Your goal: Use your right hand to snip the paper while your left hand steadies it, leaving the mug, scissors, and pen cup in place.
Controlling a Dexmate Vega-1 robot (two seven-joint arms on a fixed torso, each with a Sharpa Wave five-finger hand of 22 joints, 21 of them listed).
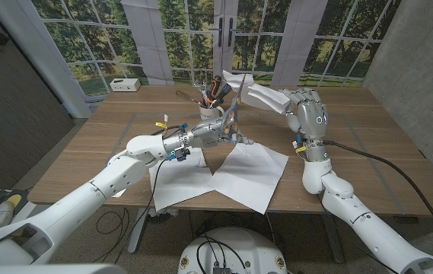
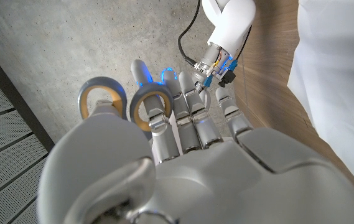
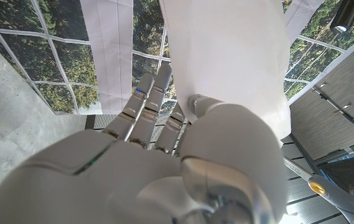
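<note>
My left hand (image 1: pixel 208 135) is raised over the middle of the table and grips a pair of grey scissors (image 1: pixel 235 103) with the blades pointing up. Their ring handles (image 2: pixel 152 106), orange inside, show past my left hand (image 2: pixel 189 155) in the left wrist view. My right hand (image 1: pixel 306 110) is held up at the right and grips a white sheet of paper (image 1: pixel 263 97) in the air. The sheet's free edge reaches toward the blades. In the right wrist view the paper (image 3: pixel 226 56) rises from my right hand (image 3: pixel 164 162). A white cup (image 1: pixel 212 113) holding pens and tools stands behind my left hand.
Two white sheets (image 1: pixel 182 183) (image 1: pixel 250 175) lie on the wooden table (image 1: pixel 368 144) near its front edge. A small white box (image 1: pixel 125 84) sits at the back left corner. Black cables run from my right arm across the table's right side.
</note>
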